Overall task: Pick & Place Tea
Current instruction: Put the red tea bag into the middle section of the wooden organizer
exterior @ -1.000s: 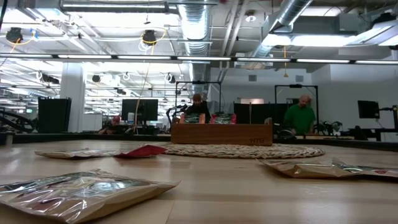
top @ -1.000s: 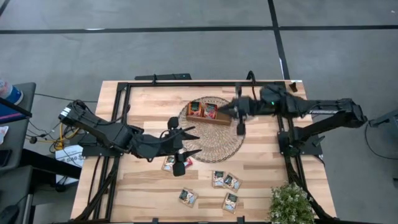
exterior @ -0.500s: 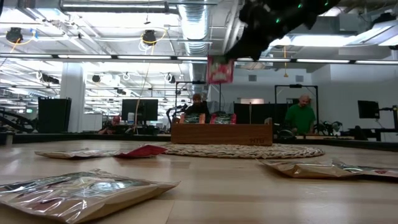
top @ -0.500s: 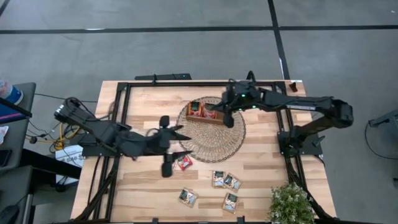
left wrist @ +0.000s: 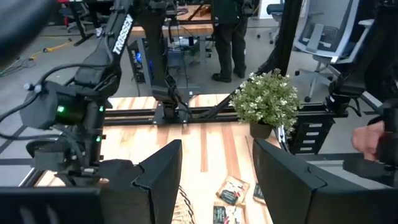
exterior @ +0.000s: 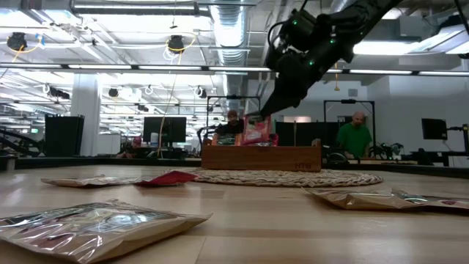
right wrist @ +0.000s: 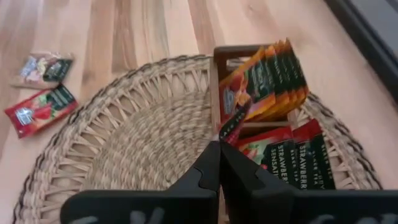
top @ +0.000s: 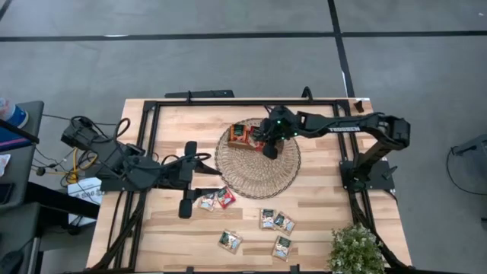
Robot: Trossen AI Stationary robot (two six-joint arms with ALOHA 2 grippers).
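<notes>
Since a second ago, we see that the right gripper has come down over the wooden tray, while the left arm has drawn back toward the desk's left edge, uncovering two sachets it had been above.

The right gripper's fingers are pressed together on a red sachet, which it holds at the tray's rim; in the low view this sachet hangs just at the top of the tray. The tray sits on the round wicker mat, toward the mat's back edge. Already in the tray stand a row of orange sachets in one compartment and red strawberry sachets in the next.

The left gripper hovers left of the mat with its fingers spread apart and nothing between them.

The loose tea lies toward the desk's front edge: a pale and a red sachet just off the mat's front-left rim, a pair farther right, and two single ones nearest the front. A potted plant stands at the front right corner.
</notes>
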